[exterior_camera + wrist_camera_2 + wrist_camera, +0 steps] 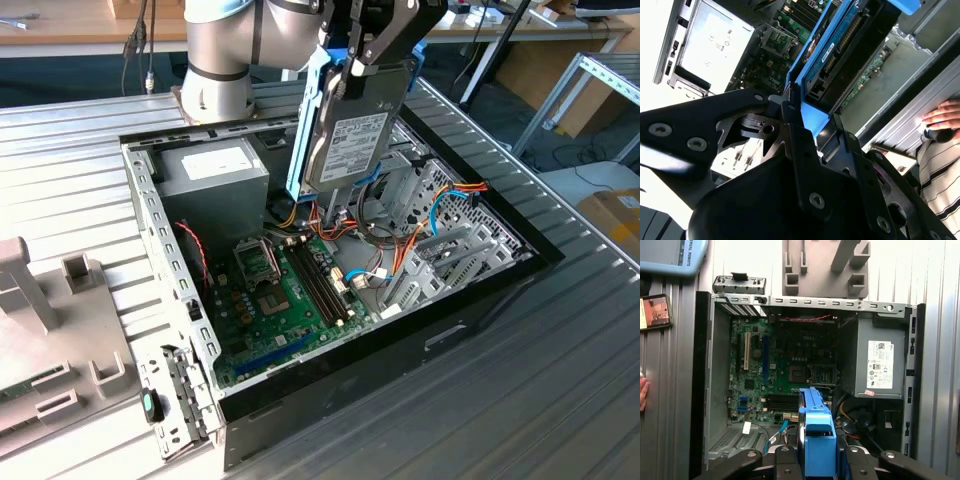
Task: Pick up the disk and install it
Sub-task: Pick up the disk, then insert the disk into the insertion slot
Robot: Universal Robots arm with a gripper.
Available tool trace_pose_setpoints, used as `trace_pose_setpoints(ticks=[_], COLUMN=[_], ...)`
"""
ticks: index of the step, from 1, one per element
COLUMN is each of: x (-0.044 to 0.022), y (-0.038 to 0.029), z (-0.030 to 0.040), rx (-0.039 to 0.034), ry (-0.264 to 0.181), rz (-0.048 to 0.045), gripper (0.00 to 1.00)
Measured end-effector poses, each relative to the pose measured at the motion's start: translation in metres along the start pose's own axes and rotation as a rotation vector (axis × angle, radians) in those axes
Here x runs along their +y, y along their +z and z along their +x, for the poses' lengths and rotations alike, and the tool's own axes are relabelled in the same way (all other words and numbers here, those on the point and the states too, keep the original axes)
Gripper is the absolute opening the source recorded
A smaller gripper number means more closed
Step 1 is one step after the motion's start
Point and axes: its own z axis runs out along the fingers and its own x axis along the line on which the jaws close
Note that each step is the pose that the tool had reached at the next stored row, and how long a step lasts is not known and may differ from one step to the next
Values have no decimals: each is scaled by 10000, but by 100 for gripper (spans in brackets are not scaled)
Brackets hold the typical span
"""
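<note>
The disk [350, 130], a grey hard drive with a white label and a light-blue rail frame, hangs upright above the open computer case [148, 215]. My gripper [357, 62] is shut on its upper end, black fingers on both faces. The disk is over the case's far side, above a tangle of cables beside the drive cage [440, 200]. In the second wrist view the disk [840, 55] sticks out from the gripper [807, 117] towards the case. In the first wrist view its blue frame [816, 435] sits between the fingers [785, 460], over the motherboard [775, 370].
A grey power-supply box [215, 170] fills the case's far corner on the exterior view's left. A grey plastic fixture [50, 330] lies on the slatted table left of the case. A person's hand [945, 117] rests on the table beside the case, near a phone [655, 311].
</note>
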Motion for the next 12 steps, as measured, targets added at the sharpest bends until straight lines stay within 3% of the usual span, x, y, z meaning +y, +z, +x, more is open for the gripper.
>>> trace_pose_setpoints(ticks=[5,9,12], x=[-28,-144,-146], y=[0,-2,-2], z=[2,7,7], rx=[0,0,0], ry=[0,-1,0], rz=[0,0,0], gripper=[37,37,37])
